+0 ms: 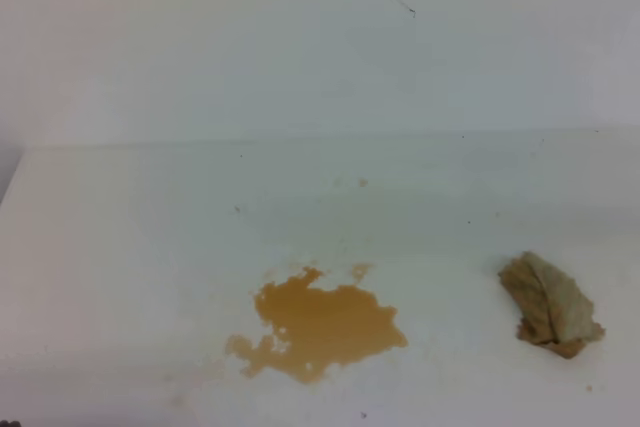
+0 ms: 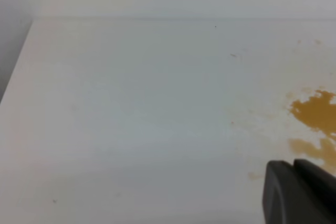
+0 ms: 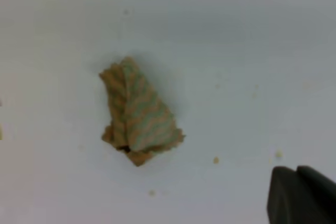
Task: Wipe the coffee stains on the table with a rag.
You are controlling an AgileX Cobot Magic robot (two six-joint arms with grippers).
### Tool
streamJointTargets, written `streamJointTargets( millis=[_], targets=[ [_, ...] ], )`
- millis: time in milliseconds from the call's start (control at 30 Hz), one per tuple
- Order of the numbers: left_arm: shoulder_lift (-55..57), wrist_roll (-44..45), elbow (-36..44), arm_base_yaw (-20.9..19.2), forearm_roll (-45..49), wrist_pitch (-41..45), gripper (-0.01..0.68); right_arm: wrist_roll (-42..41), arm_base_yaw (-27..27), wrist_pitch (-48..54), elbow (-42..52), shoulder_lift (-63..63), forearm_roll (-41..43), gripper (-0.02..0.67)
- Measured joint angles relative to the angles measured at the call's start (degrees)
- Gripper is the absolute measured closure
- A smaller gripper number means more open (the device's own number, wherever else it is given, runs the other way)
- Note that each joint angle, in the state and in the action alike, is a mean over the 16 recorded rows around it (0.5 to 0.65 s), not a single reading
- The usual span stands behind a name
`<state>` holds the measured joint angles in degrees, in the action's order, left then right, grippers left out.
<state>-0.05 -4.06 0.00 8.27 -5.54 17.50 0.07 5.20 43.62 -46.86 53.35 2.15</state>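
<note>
The coffee stains (image 1: 322,325) are an orange-brown lobed blotch on the white table (image 1: 130,247), front centre, with small specks around it. The blotch's edge also shows at the right of the left wrist view (image 2: 315,114). The rag (image 1: 548,304) is a crumpled beige-tan wad lying alone on the table to the right of the blotch. It lies mid-left in the right wrist view (image 3: 137,114). Only a small dark tip of the left gripper shows in the high view, at the bottom left corner. Only a dark part of the left gripper (image 2: 299,195) and of the right gripper (image 3: 302,195) shows at each wrist view's lower right corner.
A white wall (image 1: 300,37) rises behind the table's far edge. The table's left edge (image 2: 18,66) shows in the left wrist view. A few small brown specks (image 3: 216,159) lie on the table near the rag.
</note>
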Motion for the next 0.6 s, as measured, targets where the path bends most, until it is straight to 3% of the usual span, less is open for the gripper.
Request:
streamJointTargets(
  millis=[367,600],
  targets=[
    [0.00,0.00,0.00,0.00,0.00,0.00,0.675,-10.31,0.12,0.66,-0.54,7.42,-11.74,0.641],
    [0.00,0.00,0.00,0.00,0.00,0.00,0.675,-21.13,0.13,-1.46,-0.68,13.09,-18.69,0.529]
  ],
)
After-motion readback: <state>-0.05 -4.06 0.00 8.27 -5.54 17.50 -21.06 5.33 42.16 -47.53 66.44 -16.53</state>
